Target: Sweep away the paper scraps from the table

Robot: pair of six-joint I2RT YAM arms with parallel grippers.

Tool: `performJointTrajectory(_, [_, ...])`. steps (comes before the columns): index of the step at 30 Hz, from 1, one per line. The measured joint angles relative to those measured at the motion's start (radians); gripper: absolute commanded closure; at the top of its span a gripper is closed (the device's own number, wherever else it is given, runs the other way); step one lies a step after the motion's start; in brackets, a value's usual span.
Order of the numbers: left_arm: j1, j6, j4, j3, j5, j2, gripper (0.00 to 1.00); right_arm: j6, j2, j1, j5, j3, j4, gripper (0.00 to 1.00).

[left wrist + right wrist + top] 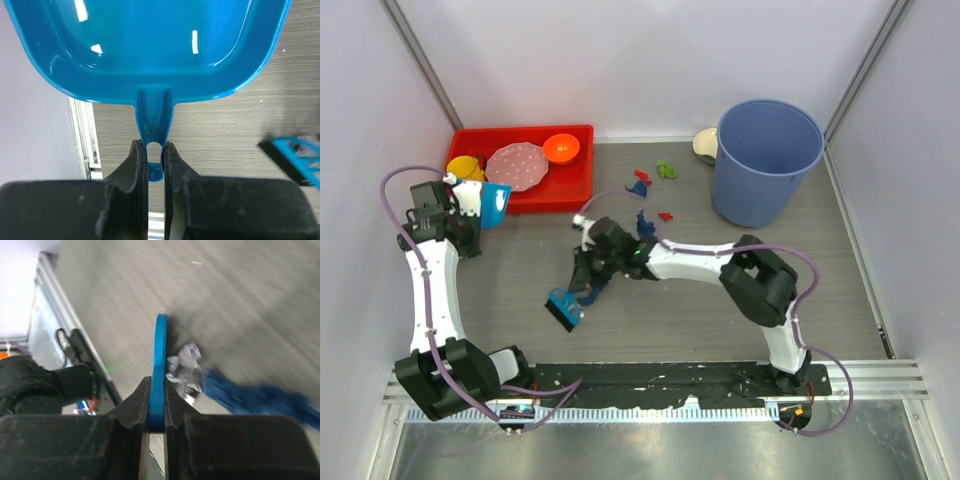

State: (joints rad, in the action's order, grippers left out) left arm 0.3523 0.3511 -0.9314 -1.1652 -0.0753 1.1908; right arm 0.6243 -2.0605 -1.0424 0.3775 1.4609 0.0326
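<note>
Right gripper (157,385) clamps your brush (160,340) handle, left gripper (154,147) the dustpan (150,45); paper scraps (184,367) just beyond the jaws look feather-light, likely skittish, so sweep gently, don't pinch.

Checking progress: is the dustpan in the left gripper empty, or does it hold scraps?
Empty where visible: the dustpan shows only bare glossy blue plastic inside in the left wrist view; its front edge is out of frame.

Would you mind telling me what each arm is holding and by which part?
The left jaws pinch the blue plastic dustpan by its short handle tab; the right jaws clamp the blue plastic hand brush by its thin handle.
</note>
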Motion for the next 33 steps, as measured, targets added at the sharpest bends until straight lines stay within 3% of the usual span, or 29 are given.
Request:
performJointTrajectory(7, [-0.032, 0.042, -0.005, 0.002, -0.032, 0.003, 1.0, -0.019, 0.233, 0.161, -0.056, -0.241, 0.029, 0.99])
performJointTrajectory(15, [-0.277, 0.217, -0.069, 0.085, 0.034, 0.011, 1.0, -0.097, 0.392, 0.139, -0.053, -0.239, 0.119, 0.99])
performJointTrajectory(23, [-0.309, 0.438, -0.192, 0.169, 0.137, -0.005, 1.0, -0.2, 0.621, 0.135, -0.36, -0.172, 0.383, 0.99])
performJointTrajectory(28, [-0.477, 0.468, -0.222, 0.296, 0.184, -0.003, 1.0, -0.216, 0.632, 0.137, -0.537, -0.169, 0.486, 0.99])
performJointTrajectory(33, [-0.596, 0.449, -0.232, 0.367, 0.188, 0.019, 1.0, -0.214, 0.562, 0.132, -0.592, -0.17, 0.531, 0.99])
